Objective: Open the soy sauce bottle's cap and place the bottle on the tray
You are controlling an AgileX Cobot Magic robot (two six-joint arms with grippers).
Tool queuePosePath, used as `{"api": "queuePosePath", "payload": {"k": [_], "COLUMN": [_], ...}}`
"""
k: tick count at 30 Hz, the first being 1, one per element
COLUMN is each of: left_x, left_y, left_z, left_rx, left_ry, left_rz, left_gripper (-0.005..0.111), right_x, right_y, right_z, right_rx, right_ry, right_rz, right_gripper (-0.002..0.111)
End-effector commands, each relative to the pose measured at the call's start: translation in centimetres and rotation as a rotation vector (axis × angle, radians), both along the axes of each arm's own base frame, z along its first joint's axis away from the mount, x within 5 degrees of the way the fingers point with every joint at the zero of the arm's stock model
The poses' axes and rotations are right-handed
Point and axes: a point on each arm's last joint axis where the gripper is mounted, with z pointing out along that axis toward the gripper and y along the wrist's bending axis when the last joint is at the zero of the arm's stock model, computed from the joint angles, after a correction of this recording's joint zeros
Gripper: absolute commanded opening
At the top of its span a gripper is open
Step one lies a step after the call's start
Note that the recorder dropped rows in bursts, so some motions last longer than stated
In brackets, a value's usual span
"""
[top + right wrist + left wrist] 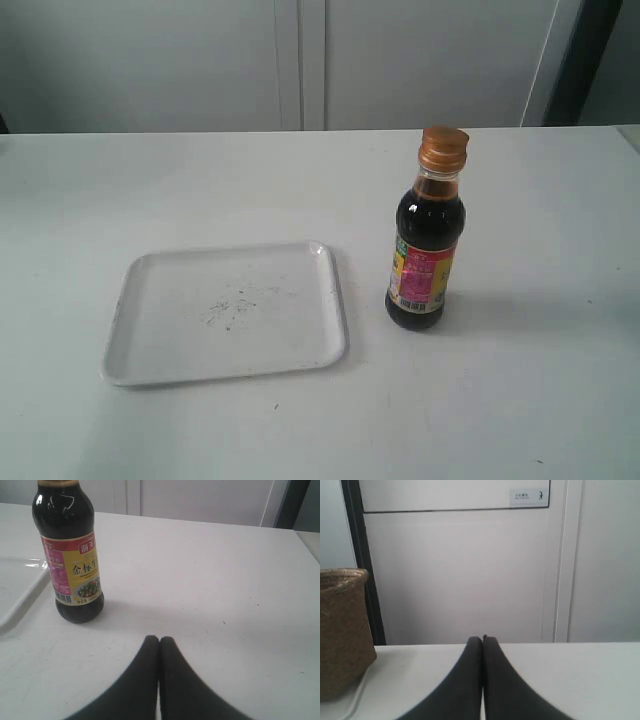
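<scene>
The soy sauce bottle (425, 258) stands upright on the white table, just right of the tray (225, 312). Its copper-orange cap (443, 148) sits closed on the neck. The tray is flat, white, with dark specks at its middle, and holds nothing. In the right wrist view the bottle (70, 555) stands a short way ahead of my right gripper (159, 640), whose black fingers are pressed together and hold nothing; a tray corner (22, 592) shows beside it. My left gripper (482, 640) is shut too, over bare table. Neither gripper appears in the exterior view.
A woven brown basket (342, 630) stands at the table's edge in the left wrist view. White cabinet doors (300, 60) run behind the table. A dark vertical strip (585, 60) stands at the back right.
</scene>
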Motion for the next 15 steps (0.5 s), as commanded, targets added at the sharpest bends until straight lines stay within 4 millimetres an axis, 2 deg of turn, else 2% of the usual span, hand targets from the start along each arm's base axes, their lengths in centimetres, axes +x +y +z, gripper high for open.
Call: {"api": "queuePosePath", "payload": {"k": [1, 9, 15], "left_x": [2.7, 6.7, 8.0], "left_y": [-0.3, -1.5, -2.6], "left_z": [-0.2, -1.2, -1.6], "left_rx": [0.003, 0.067, 0.065], "left_ry": [0.062, 0.133, 0.168], "left_rz": [-0.053, -0.204, -0.315], "left_gripper": [0.0, 0.0, 0.0], "right_x": [0.0, 0.0, 0.0], "right_y": [0.0, 0.0, 0.0], "right_z": [-0.1, -0.1, -0.1], "right_rx": [0.006, 0.006, 0.006], "right_ry": [-0.006, -0.006, -0.006], "right_rz": [-0.01, -0.01, -0.01], "right_gripper": [0.0, 0.0, 0.0]}}
